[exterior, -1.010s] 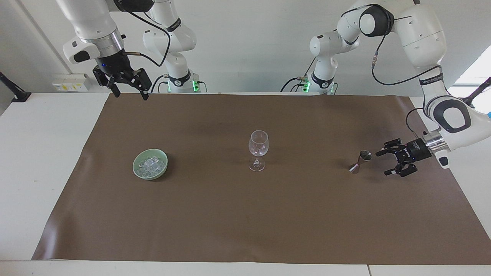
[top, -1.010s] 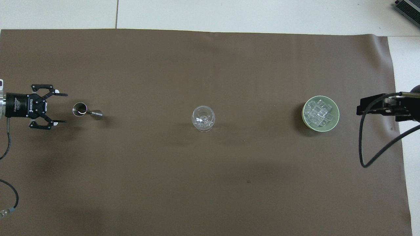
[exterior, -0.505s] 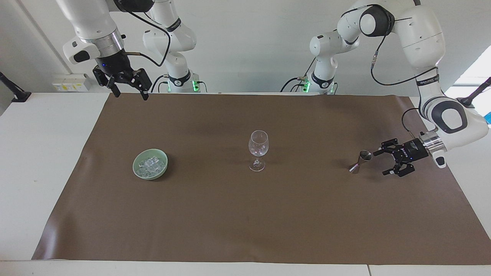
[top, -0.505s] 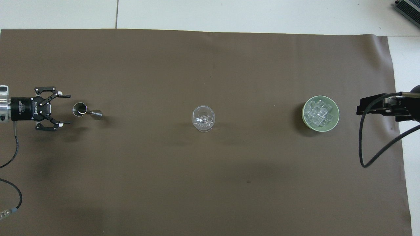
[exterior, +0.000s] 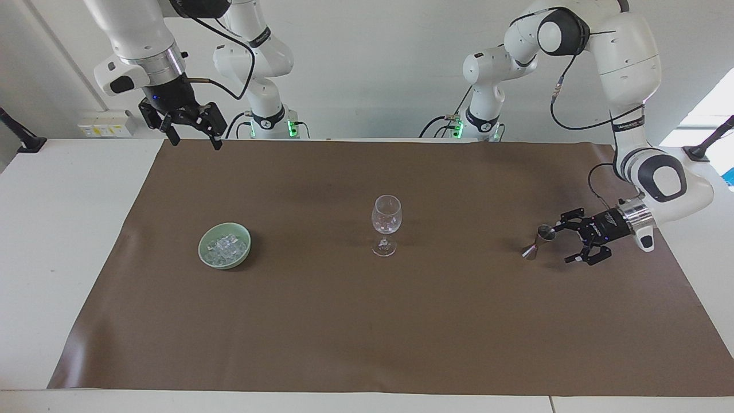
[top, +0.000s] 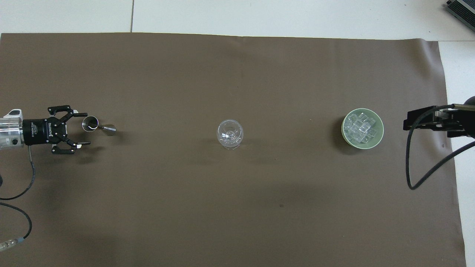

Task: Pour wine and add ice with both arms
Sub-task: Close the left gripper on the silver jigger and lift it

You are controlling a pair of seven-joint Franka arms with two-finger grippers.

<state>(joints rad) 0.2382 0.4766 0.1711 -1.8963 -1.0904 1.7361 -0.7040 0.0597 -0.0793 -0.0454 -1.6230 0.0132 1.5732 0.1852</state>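
Note:
A clear stemmed wine glass (exterior: 386, 221) (top: 230, 134) stands upright mid-mat. A heap of small clear ice cubes (exterior: 227, 246) (top: 359, 128) fills a green bowl (exterior: 213, 261) (top: 343, 130) toward the right arm's end. A small metal jigger (exterior: 539, 241) (top: 91, 124) stands toward the left arm's end. My left gripper (exterior: 563, 241) (top: 86, 128) is open and slants downward, low over the mat, its fingertips just reaching the jigger's upper cup without closing on it. My right gripper (exterior: 195, 142) is open and empty, held high over the mat's end beside the bowl, and waits.
A brown mat (exterior: 367, 321) covers most of the white table. Black cables hang from both wrists, one looping over the mat's edge (top: 412, 178) beside the bowl.
My left gripper has moved in toward the jigger, from a gap away to its fingertips beside the cup. The right arm, glass and bowl have not moved.

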